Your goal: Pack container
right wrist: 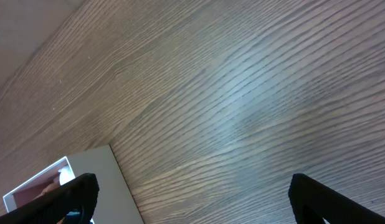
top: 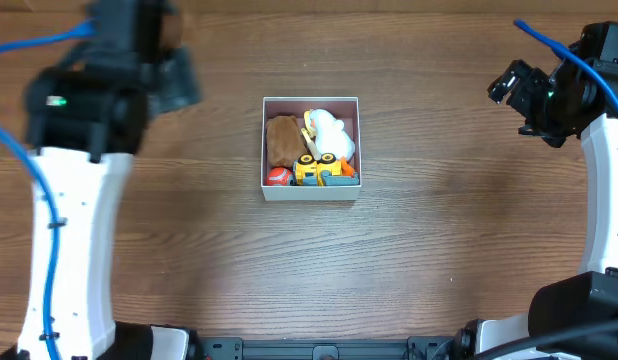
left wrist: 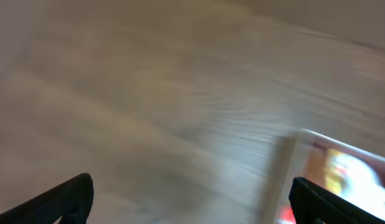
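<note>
Left claw (left wrist: 192, 185) and right claw (right wrist: 194, 182) wide open over table (top: 439, 250), apart from container (top: 311, 193) walls

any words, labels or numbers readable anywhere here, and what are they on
None can be read.
The container: plain white walls, no print.
The toys inside it: no lettering that shows at this size.
The table: bare wood grain, no marks.
The left wrist view is too blurred to show any text.

Left wrist view blurred, container (right wrist: 121, 193) cut off
</note>
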